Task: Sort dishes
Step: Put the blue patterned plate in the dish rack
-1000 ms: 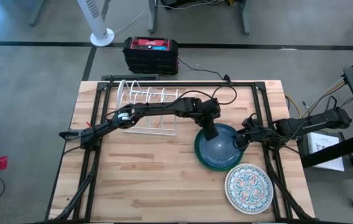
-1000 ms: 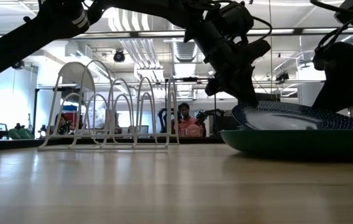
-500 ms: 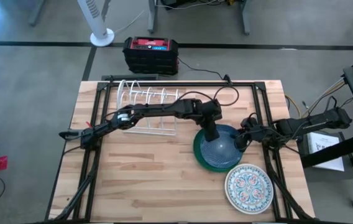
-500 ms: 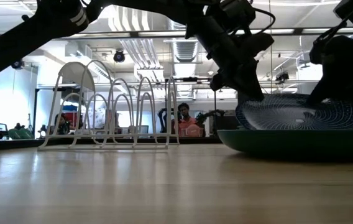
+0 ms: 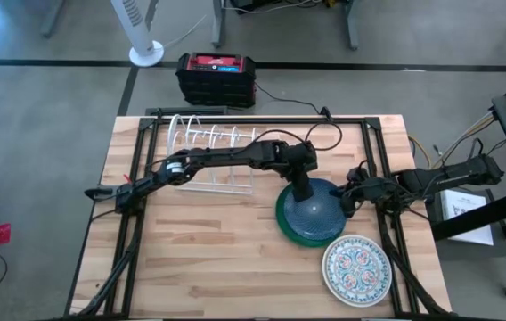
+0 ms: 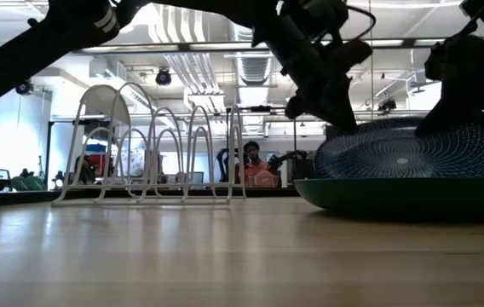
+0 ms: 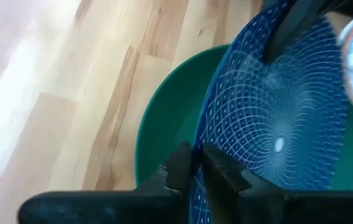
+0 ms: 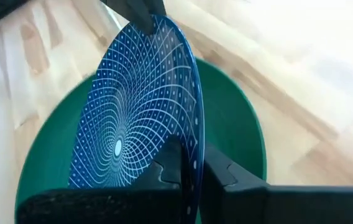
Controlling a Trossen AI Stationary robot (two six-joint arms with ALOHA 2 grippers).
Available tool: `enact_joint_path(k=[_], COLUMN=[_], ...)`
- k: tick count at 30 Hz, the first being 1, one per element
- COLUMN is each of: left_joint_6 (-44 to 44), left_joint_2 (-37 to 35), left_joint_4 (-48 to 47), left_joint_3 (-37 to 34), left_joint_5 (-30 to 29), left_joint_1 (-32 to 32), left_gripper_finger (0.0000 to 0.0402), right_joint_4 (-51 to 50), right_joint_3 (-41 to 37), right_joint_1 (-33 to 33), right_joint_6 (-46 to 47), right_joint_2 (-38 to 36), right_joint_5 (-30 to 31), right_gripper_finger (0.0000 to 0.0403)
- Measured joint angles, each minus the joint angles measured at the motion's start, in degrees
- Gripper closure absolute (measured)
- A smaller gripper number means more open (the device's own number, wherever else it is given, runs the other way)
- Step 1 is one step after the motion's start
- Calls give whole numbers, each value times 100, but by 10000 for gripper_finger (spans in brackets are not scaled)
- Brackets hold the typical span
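Observation:
A dark teal-blue plate (image 5: 314, 212) with a fine white spiral pattern stands tipped up on a plain green plate (image 5: 290, 228) right of the table's middle. Its face (image 6: 402, 156) is turned toward the near edge, and its lower rim rests in the green plate (image 6: 395, 194). My left gripper (image 5: 302, 191) is shut on its far-left rim and my right gripper (image 5: 346, 201) on its right rim. A white plate with a colourful floral pattern (image 5: 356, 270) lies flat near the front right corner. My left gripper pinches the blue plate's raised rim (image 7: 206, 134) between its two fingers, one on the patterned face and one on the underside. It comes slanting down from the far left. The plate is tilted, its lower rim on the green plate. My right gripper pinches the blue plate's rim (image 8: 196, 118) on the side opposite the left gripper, one finger on the patterned face and one behind it. It reaches in from the table's right, slanting down. The plate stands tilted in the hold.
A white wire rack (image 5: 213, 152) stands at the far left-middle of the table, its slots holding nothing (image 6: 152, 149). Bare wood lies in front of it. A black and red box (image 5: 216, 77) sits on the floor beyond the far edge.
My right gripper has shut on the blue plate's right rim. The plate has tipped up more steeply: its far rim has risen with both grippers while its lower rim has stayed on the green plate, and its face now shows toward the near edge.

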Motion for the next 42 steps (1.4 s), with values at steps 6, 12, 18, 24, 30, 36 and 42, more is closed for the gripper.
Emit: enact_joint_path(k=[6, 12, 18, 24, 30, 36, 42], left_joint_6=[341, 893, 1202, 1132, 944, 709, 489], left_joint_2=[-218, -272, -288, -254, -244, -242, -233], left_joint_4=[-34, -722, -973, -766, -570, -374, 158], left_joint_3=[4, 4, 2, -58, -245, -605, -845], left_joint_5=[474, 1312, 1160, 1975, 1979, 1988, 1955], left_joint_1=[119, 179, 228, 254, 260, 258, 251], left_gripper_finger=[319, 247, 202, 196, 199, 200, 252], right_joint_4=[175, 188, 217, 253, 431, 453, 461], right_joint_3=[96, 114, 114, 114, 111, 145, 186], right_joint_1=[4, 7, 7, 7, 7, 7, 7], right_joint_6=[-575, -687, -757, -845, -1109, -1198, -1275], right_joint_2=[9, 9, 11, 11, 9, 9, 9], right_joint_5=[17, 50, 59, 65, 83, 105, 127], right_gripper_finger=[401, 402, 402, 402, 402, 402, 402])
